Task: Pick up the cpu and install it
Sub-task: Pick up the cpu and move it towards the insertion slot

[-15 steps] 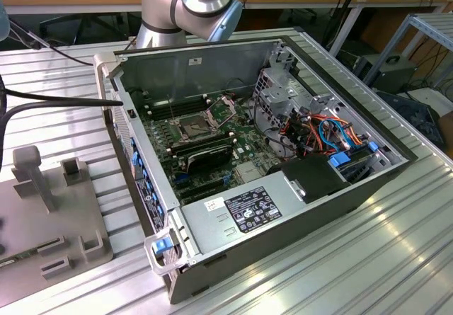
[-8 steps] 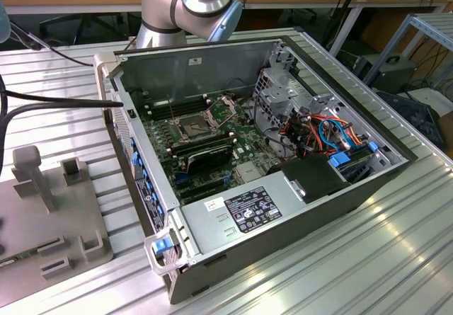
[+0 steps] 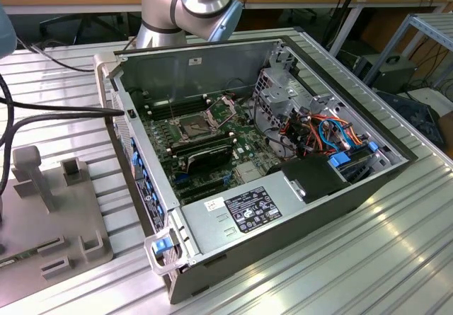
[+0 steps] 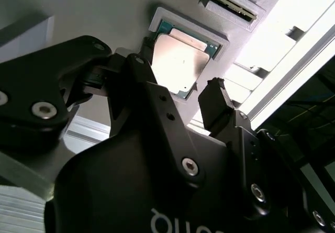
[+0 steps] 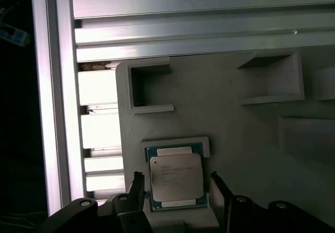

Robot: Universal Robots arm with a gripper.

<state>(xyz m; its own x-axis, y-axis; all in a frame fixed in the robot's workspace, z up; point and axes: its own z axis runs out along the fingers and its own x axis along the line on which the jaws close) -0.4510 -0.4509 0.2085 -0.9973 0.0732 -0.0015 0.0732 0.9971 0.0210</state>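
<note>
Open, empty end effector (image 5: pixel 177 188) straddles the cpu (image 5: pixel 175 174), whose faint print is unreadable.

Nothing printed here can be read with any certainty. The power supply (image 3: pixel 219 233), at the near side of the case (image 3: pixel 233 64), bears a black label (image 3: pixel 253 209) crowded with pale lines and marks. Just to the exterior view's left of that label is a small white label (image 3: pixel 214 205) with dark characters. A small white sticker (image 3: pixel 192 61) sits on the case's far wall. In the first wrist view the cpu (image 5: pixel 175 176) has a few faint lines, probably lettering, on its metal top. In the second wrist view the gripper (image 4: pixel 180 68) has pale letters on its black body, cut off at the picture's edge.
</note>
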